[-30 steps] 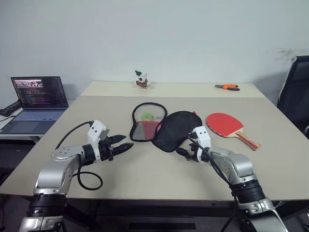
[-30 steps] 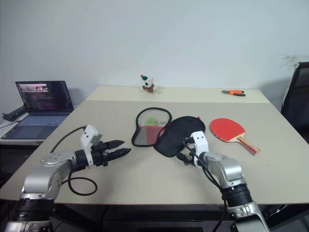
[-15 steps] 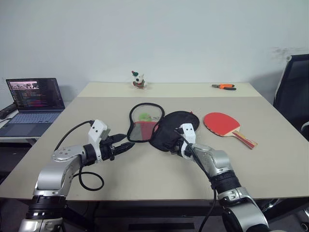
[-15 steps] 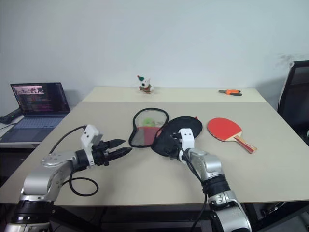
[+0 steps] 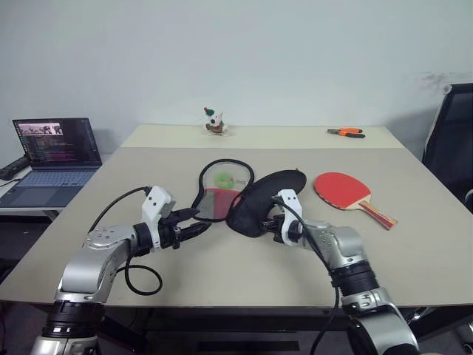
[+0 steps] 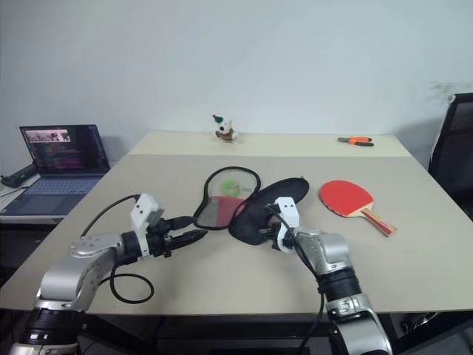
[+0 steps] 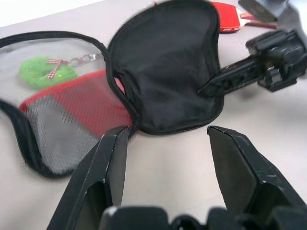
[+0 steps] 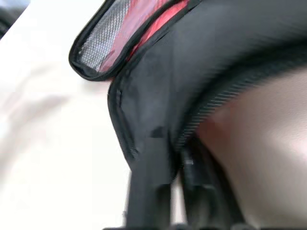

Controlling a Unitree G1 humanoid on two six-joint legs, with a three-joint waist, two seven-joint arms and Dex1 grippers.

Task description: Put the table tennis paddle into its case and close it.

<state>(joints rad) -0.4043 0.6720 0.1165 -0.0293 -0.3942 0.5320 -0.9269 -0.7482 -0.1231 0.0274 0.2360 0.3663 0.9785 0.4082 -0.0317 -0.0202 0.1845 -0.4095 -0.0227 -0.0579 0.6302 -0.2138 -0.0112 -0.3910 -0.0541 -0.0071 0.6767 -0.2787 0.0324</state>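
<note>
Pliers (image 5: 346,133) and toy (image 5: 214,122) far beyond; right gripper (image 5: 275,225) clamped on unzipped black-flapped case (image 5: 260,201); left gripper (image 5: 198,226) parted.

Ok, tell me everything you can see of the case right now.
The case lies unzipped and spread open near the middle of the table, a soft fabric cover in two paddle-shaped halves. The black half is lifted at its near edge, where the right claw is shut on its zipped rim. The other half lies flat toward the left claw, which is open just short of it; it shows grey mesh, a red panel and a green tag. The table tennis paddle lies apart, to its right.
</note>
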